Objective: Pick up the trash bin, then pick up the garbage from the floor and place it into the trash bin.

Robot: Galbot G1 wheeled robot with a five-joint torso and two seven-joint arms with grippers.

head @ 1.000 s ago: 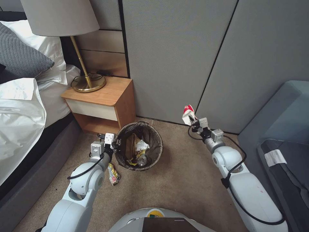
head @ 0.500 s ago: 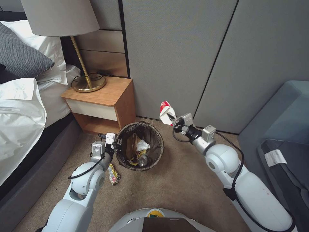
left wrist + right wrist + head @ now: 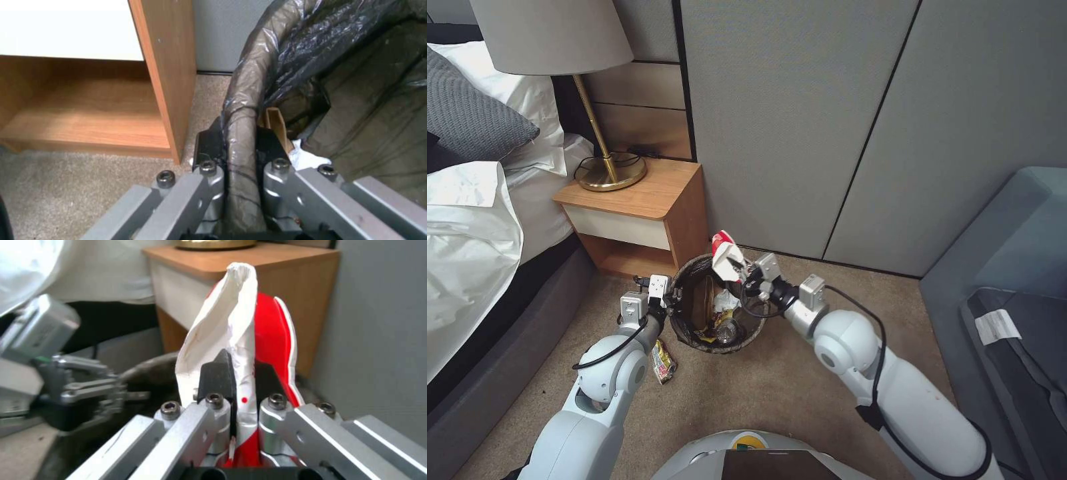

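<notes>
Over the trash bin (image 3: 715,303) beside the nightstand (image 3: 640,213), the right gripper (image 3: 739,267) is pinching a red-and-white packet (image 3: 724,250); the left gripper (image 3: 668,300) is clamping the rim. Release should wait until the packet is hanging squarely inside the opening.

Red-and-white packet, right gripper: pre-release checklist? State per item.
1. Right gripper shut on red-and-white packet: ok.
2. Packet over trash bin opening: ok in the head view, its top leans past the far rim.
3. Left gripper clamped on bin rim: ok.
4. Room left in bin: ok.
5. Height above rim: ok, a little above it.
6. Floor clear of garbage: not ok, snack wrapper lies beside the bin.
</notes>
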